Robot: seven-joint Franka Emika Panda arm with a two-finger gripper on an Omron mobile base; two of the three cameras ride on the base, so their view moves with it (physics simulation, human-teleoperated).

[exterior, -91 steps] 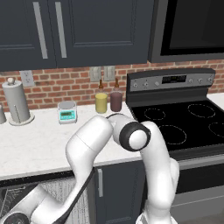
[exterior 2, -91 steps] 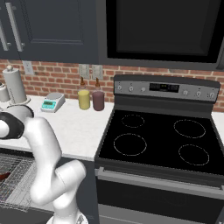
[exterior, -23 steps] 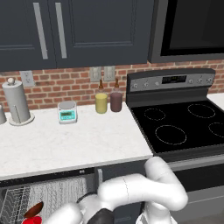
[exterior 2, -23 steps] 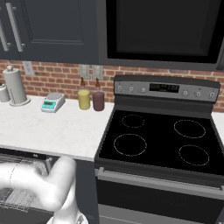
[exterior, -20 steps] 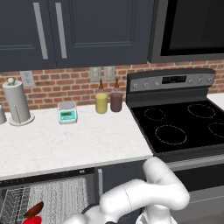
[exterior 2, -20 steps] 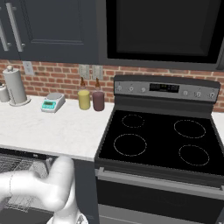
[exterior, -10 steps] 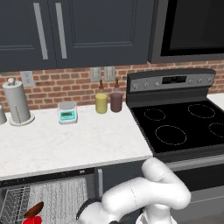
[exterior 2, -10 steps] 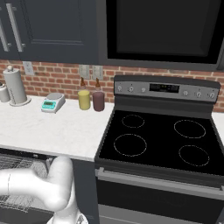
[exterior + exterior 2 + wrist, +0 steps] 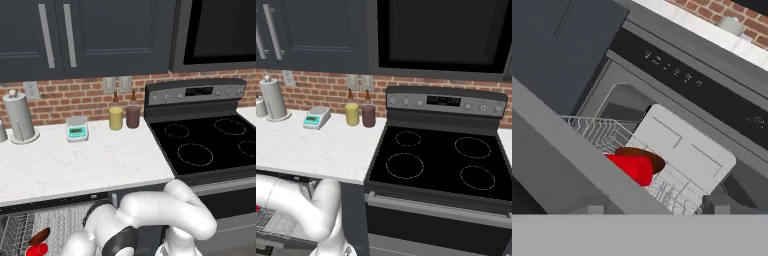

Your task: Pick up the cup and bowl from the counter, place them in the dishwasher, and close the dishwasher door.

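Dishwasher [image 9: 677, 150] interior fills the hand view: the light grey wire rack [image 9: 607, 134] is pulled into sight with the cup [image 9: 632, 167] lying on its side on it, and the bowl [image 9: 643, 155] just behind and touching it. A broad grey slab, the dishwasher door [image 9: 567, 165], cuts diagonally across the lower left of that view and hides the near part of the rack and the cup's lower edge. Above the opening runs the dark control strip, and above that the pale edge of the worktop [image 9: 712, 31].

The left base view shows the same load from above and behind: the cup [image 9: 37, 249] and the bowl [image 9: 40, 235] sit at the rack's [image 9: 60, 225] left part, under the worktop [image 9: 75, 165] edge, with the white arm folded low in front of the rack. On the worktop stand a paper towel roll [image 9: 19, 117], a small scale [image 9: 76, 128], a yellow bottle [image 9: 115, 118] and a maroon bottle [image 9: 132, 115], all back near the brick wall, leaving the front of the marble bare. The right base view adds the stovetop [image 9: 436, 160] to the right, and a sliver of red cup [image 9: 258, 208] at its left edge beside the arm.

Whether the pincer is spread or pressed together cannot be told; its tips are not clearly visible, and nothing is seen between them.
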